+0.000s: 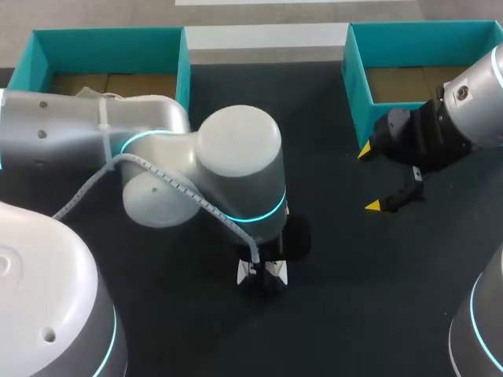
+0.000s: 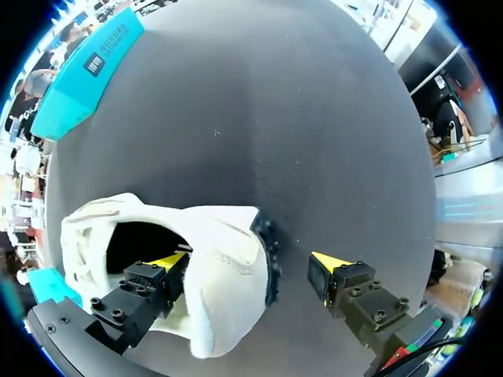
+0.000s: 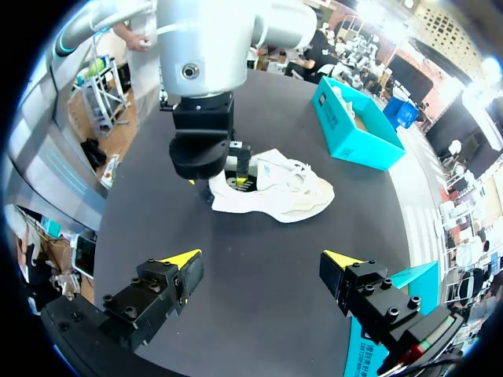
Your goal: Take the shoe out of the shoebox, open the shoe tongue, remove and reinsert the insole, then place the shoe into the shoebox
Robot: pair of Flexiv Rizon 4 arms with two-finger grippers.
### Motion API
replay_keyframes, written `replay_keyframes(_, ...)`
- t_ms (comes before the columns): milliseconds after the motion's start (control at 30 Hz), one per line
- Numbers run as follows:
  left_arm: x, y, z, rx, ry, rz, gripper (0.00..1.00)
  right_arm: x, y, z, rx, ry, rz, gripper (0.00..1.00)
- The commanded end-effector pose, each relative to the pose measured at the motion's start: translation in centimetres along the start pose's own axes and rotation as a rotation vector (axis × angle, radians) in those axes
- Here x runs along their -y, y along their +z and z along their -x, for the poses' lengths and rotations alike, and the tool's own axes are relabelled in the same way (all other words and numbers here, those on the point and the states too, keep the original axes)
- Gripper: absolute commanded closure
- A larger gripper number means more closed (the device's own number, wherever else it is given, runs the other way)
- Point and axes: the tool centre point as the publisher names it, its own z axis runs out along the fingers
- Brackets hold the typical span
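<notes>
In the head view, your left arm (image 1: 236,157) reaches over the middle of the dark table (image 1: 338,314) and covers almost all of the shoe (image 1: 277,272). Only small white bits of it show under the wrist. The right gripper (image 1: 371,179) hangs with its fingers spread and nothing between them, and the shoe is well apart from it. The right shoebox (image 1: 357,86) is just beside this gripper, and the left shoebox (image 1: 110,47) is behind the left arm.

In the left wrist view, the shoe (image 2: 224,267) is white with a dark sole edge and a dark opening. The left gripper (image 2: 250,263) is released. One finger (image 2: 161,271) is down in the opening. The other finger (image 2: 334,271) stands outside, apart from the sole edge, with bare table between them. So one end wall of the shoe is between the jaws but not pressed. A teal shoebox (image 2: 86,75) lies far ahead at the table edge, and you cannot tell which one it is.

In the right wrist view, the shoe (image 3: 287,192) lies on the table, well ahead of the spread right gripper (image 3: 263,263). The left gripper (image 3: 228,169) stands at one end of the shoe. The left shoebox (image 3: 354,129) is beyond the shoe, and a teal wall of the right shoebox (image 3: 413,279) is just beside one finger. Between your right jaws and the shoe there is only table.
</notes>
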Motion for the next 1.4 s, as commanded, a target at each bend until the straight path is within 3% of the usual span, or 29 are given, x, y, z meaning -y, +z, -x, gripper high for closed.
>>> replay_keyframes(33, 0.1, 1.1, -0.1, -0.007, 0.000, 0.009, 0.00, -0.1, 0.2, 0.0, 0.002, 0.001, -0.004, 0.00)
replay_keyframes(133, 0.1, 1.4, -0.2, -0.014, -0.001, 0.013, 0.02, -0.1, 0.2, 0.0, 0.002, 0.001, -0.004, 0.00)
replay_keyframes(267, 0.2, 1.3, -0.3, -0.022, -0.002, 0.009, 0.14, -0.1, 0.2, 0.0, 0.002, 0.001, -0.004, 0.00)
replay_keyframes(333, 0.2, 1.2, -0.4, -0.020, 0.000, 0.006, 0.31, -0.1, 0.2, 0.0, 0.002, 0.001, -0.004, 0.00)
replay_keyframes(800, -0.3, 0.6, -0.4, -0.131, -0.005, -0.017, 0.78, -0.1, 0.2, 0.0, 0.002, 0.001, -0.004, 0.00)
replay_keyframes(900, -0.6, -0.1, -0.5, -0.175, 0.004, -0.019, 1.00, -0.1, 0.2, 0.0, 0.002, 0.001, -0.004, 0.00)
replay_keyframes(1100, -1.1, -3.0, 0.1, -0.274, -0.006, -0.025, 1.00, -0.1, 0.2, 0.0, 0.002, 0.001, -0.004, 0.00)
replay_keyframes(1400, -3.3, -10.7, 1.9, -0.304, 0.008, 0.004, 1.00, -0.1, 0.2, 0.0, 0.002, 0.001, -0.004, 0.00)
